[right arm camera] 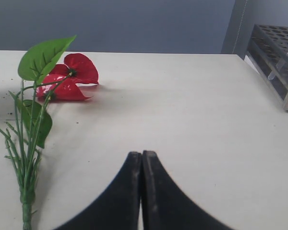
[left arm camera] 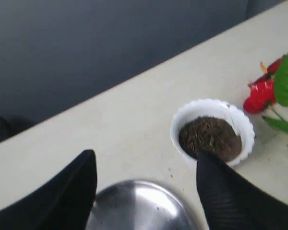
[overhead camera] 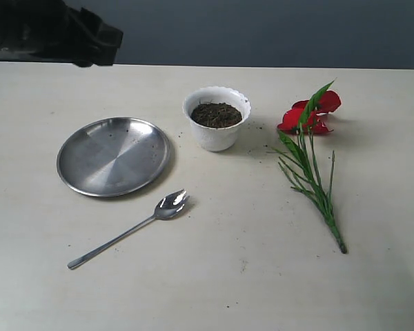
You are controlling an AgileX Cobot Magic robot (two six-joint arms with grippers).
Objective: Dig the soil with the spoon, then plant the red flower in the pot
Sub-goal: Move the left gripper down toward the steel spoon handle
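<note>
exterior view: the pot point(overhead camera: 217, 136), holding the soil point(overhead camera: 216, 114), is standing on the table point(overhead camera: 228, 289) just right of the plate point(overhead camera: 114, 156). the spoon point(overhead camera: 127, 230) is lying in front of the plate, bowl end nearest it, not touching. the flower point(overhead camera: 309, 148) is lying flat, well right of the pot.

left wrist view: the left gripper point(left arm camera: 145, 158) is hanging with fingers spread wide, gripping nothing, over the plate and pot.

right wrist view: the right gripper point(right arm camera: 142, 155) is hovering with fingers pressed together, empty, near the flower's stem.
</note>
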